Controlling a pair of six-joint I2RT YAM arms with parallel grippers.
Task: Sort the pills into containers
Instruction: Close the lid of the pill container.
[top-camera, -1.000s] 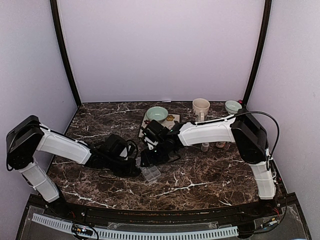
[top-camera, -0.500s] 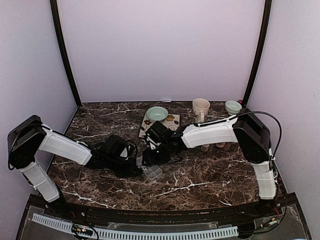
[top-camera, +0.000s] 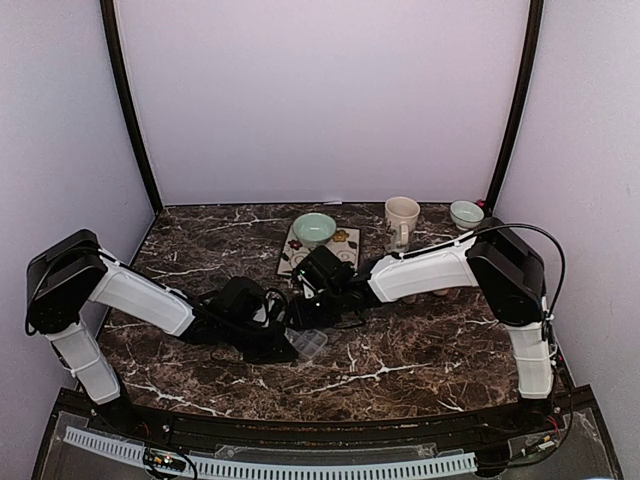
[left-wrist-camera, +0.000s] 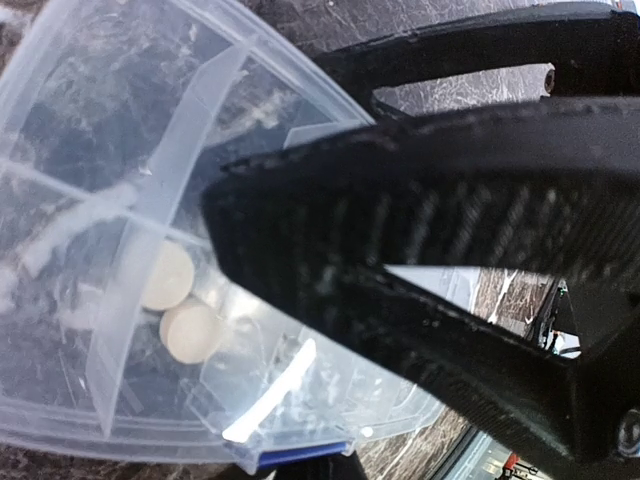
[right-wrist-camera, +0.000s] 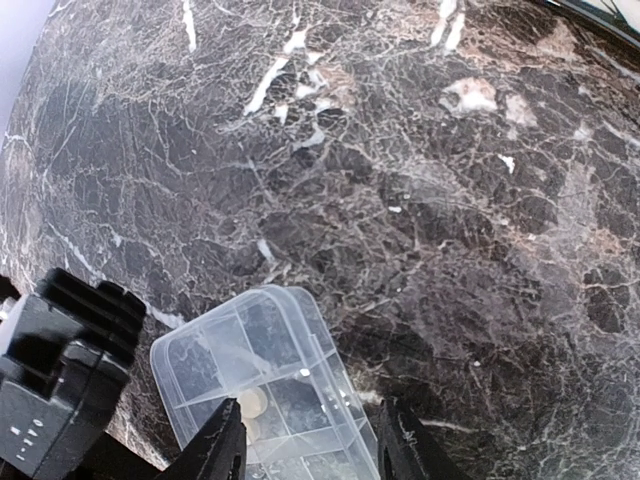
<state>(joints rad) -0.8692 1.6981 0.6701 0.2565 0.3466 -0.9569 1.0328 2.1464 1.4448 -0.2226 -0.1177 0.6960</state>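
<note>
Marble table (top-camera: 420, 350), dark with white veins, is carrying everything. The left arm (top-camera: 140, 295) is stretching in low from the near left and the right arm (top-camera: 420, 272) is reaching across from the right, the two meeting near the table's middle. A cream mug (top-camera: 402, 215) and a green bowl (top-camera: 314, 227) are sitting at the far edge, well apart from them.

The left gripper (top-camera: 272, 340) is lying against the left side of the clear pill box (top-camera: 307, 345) with its jaws fully closed; whether they are nipping the box's rim I cannot tell. The right gripper (right-wrist-camera: 312, 445) is hovering over the box's far end, jaws partly apart and holding nothing, the box (right-wrist-camera: 262, 385) showing between its fingertips (right-wrist-camera: 225, 445).

Two round whitish pills (left-wrist-camera: 180, 305) are lying just beside each other in one compartment along the box's edge.
</note>
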